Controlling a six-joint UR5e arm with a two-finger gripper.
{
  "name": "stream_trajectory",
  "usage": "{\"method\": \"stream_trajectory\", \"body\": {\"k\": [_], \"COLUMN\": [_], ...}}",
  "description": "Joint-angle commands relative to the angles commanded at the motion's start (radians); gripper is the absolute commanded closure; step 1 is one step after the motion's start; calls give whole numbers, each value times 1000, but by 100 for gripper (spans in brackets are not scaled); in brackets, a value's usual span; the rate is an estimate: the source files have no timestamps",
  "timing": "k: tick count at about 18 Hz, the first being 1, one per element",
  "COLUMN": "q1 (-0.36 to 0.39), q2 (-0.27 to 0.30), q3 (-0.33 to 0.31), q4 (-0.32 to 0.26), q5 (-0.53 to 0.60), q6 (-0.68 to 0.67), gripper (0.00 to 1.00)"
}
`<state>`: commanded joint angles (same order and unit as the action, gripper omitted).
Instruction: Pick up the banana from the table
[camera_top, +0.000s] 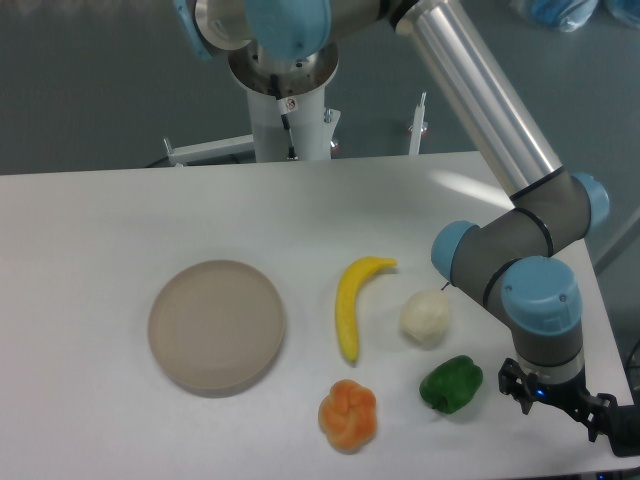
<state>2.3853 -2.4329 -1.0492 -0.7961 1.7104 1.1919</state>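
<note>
The banana (352, 310) is seen lying flat on the white counter (90, 230), a little to the 4 o'clock side of the middle of the view, its tip pointing toward 2 o'clock and its blunt end toward 6 o'clock, so that the curve bows toward 9 o'clock. A round beige plate (217, 326) lies well apart at 9 o'clock of it; a whitish round fruit (426, 317) sits near at 3 o'clock, apart from it; a lumpy orange fruit (348, 415) rests just beyond its lower end at 6 o'clock, and a green pepper (451, 384) lies further off at 4 o'clock. The hand (556, 404) is found low at the 4 o'clock corner of the counter, past the pepper and well apart from the banana; its fingers are dark and spread open, and nothing is seen held in it. The task is judged not yet begun. The banana looks smooth and plastic, so it is expected to be light, stiff and somewhat slippery, unlikely to bruise. A hold across the narrow width at the middle of the curve is advised, where both sides are free and the neighbouring fruits are least likely to be disturbed.
</note>
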Motion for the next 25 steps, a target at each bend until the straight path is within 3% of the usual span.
{"method": "stream_trajectory", "body": {"k": [9,16,18,23,25], "q1": [-23,-26,-28,-26,-26], "q2": [37,208,267,400,425], "q3": [-8,-155,-204,-337,-383], "q4": [-3,-31,-84,-306,-347], "q5": [15,23,21,-1,-56], "q6": [-5,-55,-58,-121,-199], "gripper": [0,0,0,0,0]}}
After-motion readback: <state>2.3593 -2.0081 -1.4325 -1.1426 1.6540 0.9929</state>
